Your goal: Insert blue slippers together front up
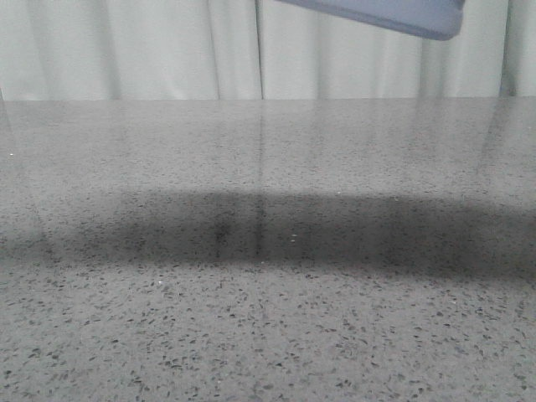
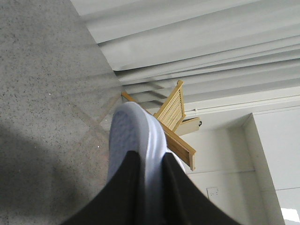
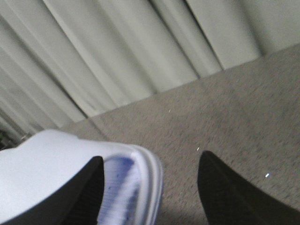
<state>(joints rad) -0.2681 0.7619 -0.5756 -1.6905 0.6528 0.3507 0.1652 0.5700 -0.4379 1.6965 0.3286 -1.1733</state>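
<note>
In the left wrist view my left gripper (image 2: 151, 153) is shut on a pale blue-white slipper (image 2: 133, 129), its two black fingers (image 2: 126, 187) pinching the thick sole edge, above the table. In the right wrist view my right gripper (image 3: 151, 157) is wide open. A pale blue slipper (image 3: 56, 164), blurred, sits against one finger (image 3: 89, 192); a wide gap separates it from the other finger. In the front view only a pale blue slipper sole (image 1: 394, 15) shows at the top edge, high above the table. Neither gripper shows there.
A grey speckled table (image 1: 268, 293) fills the front view, with a dark shadow band across its middle and white curtains (image 1: 167, 50) behind. A slatted wooden rack (image 2: 176, 117) stands beyond the slipper in the left wrist view.
</note>
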